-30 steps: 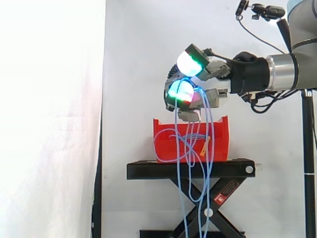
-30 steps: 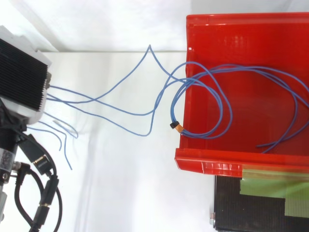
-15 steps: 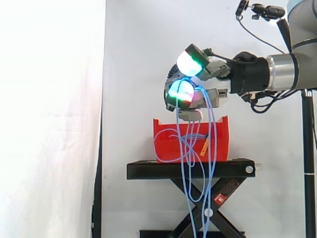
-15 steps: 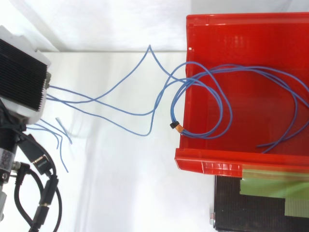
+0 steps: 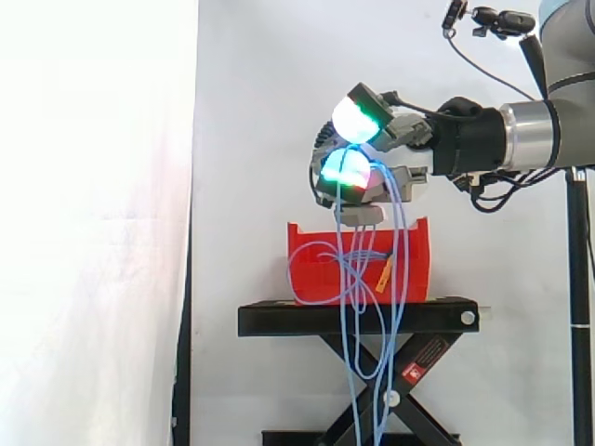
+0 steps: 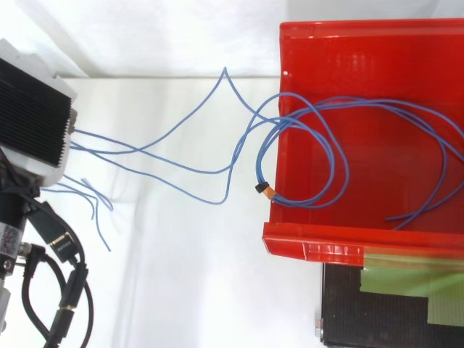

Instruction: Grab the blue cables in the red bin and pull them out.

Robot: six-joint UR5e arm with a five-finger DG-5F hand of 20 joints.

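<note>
In the side view my hand [image 5: 395,153] hovers above the red bin [image 5: 415,253], its fingers curled round a bunch of thin blue cables [image 5: 397,269]. From my hand the strands hang down in front of the bin and past the stand towards the floor. In the top view the blue cables [image 6: 181,170] stretch from the left edge over the bin's near wall. Their loops [image 6: 341,170] lie on the floor of the red bin [image 6: 326,51]. A small orange and black tie [image 6: 264,190] sits on one strand at the bin's left wall.
The bin rests on a black scissor stand [image 5: 358,318] before a white curtain. In the top view, green tape [image 6: 406,279] covers part of the stand below the bin. Short loose cable ends [image 6: 98,210] dangle at the lower left.
My hand has hardly moved. The loose cable ends at the lower left of the top view have swung a little; the loops in the bin lie as before.
</note>
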